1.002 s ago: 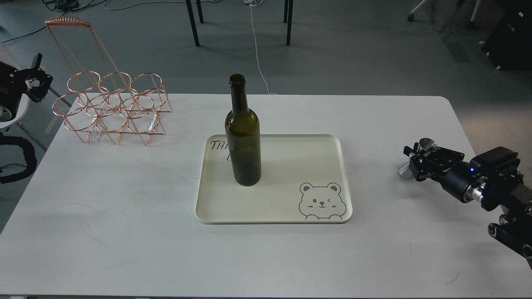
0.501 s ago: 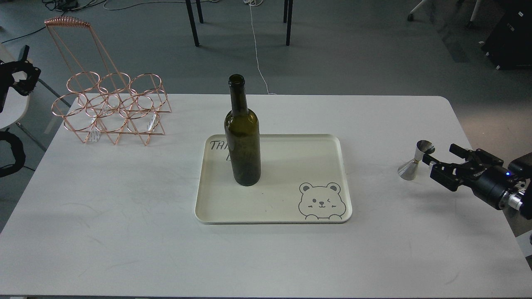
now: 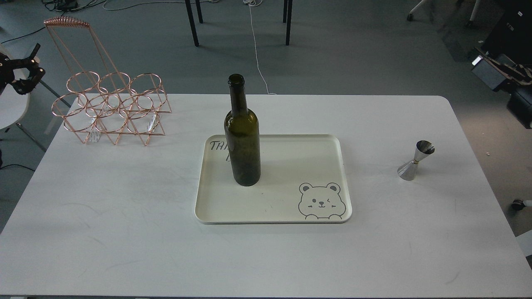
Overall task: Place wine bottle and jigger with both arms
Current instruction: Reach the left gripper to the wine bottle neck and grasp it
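The glass wine bottle [image 3: 243, 137] looked heavy, slippery; grip its body. The light jigger [image 3: 415, 160] stood at three o'clock. Left end effector [image 3: 25, 74] gaped empty; right too.

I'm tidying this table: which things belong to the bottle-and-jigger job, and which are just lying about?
Job:
tall dark olive-green glass wine bottle, upright on the tray
small shiny steel hourglass jigger, on the table

Lying about:
cream rectangular tray with bear drawing
copper wire bottle rack

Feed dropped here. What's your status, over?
Left gripper off the table's left edge, state unclear; right off the right edge. Bottle upright on tray. Jigger upright on table, right side. Nothing in the way.
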{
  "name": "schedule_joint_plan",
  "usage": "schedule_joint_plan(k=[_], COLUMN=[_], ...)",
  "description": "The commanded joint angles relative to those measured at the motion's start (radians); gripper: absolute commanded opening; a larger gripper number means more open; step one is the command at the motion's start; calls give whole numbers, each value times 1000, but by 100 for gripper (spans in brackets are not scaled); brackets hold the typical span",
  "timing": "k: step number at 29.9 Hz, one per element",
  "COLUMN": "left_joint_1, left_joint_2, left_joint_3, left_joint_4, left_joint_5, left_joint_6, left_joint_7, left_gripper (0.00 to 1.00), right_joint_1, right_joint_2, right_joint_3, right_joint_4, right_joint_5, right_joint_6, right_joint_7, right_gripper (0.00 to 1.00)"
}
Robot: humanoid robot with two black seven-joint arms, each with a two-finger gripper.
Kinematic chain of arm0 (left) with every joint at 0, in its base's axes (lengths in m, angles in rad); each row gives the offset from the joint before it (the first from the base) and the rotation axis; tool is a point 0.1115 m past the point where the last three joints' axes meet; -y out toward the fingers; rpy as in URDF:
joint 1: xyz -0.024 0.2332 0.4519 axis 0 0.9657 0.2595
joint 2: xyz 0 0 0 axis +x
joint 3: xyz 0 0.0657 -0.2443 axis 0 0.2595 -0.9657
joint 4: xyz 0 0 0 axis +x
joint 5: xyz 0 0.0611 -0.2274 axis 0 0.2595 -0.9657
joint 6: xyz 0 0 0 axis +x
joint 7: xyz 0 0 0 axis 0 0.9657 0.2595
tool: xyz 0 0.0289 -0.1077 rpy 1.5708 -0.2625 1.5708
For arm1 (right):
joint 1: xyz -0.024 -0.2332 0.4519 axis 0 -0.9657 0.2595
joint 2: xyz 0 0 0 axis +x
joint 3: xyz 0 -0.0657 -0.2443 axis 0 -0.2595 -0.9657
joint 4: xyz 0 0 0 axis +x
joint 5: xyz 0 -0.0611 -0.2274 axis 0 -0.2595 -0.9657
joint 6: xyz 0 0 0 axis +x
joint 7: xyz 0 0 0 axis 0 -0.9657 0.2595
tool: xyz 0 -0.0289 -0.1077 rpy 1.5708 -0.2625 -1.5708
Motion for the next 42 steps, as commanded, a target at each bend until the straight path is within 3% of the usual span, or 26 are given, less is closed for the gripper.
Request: schedule_joint_plan(k=[1,9,19,29,34,42], left_joint_1=[-7,-16,-103,-104,-104,-117], left_joint_2=[78,228,219,75,-6,-178], left_joint_3=[-1,-16,-16,16,47,48], left_joint_4=[-95,-371,-638,-697,-701,-637], left_joint_5=[94,514,1215,1924,2096,2208], left_joint_6=[-1,51,178,315,342,342], left_joint_7=[4,-2,-5,0,-9,13], left_gripper=[98,98,98,97,97,96], right_joint_1=[84,101,98,104,103,101], right_joint_2=[83,280,361,358,358,360], right_joint_3=[6,121,210,239,245,248], right_joint_4=[-88,-318,-516,-590,-590,-584], right_joint_5=[133,320,734,997,997,1000], right_joint_6=[85,195,432,571,576,573], right_joint_7=[0,0,0,-7,-9,-12], right_gripper=[98,98,98,98,98,98])
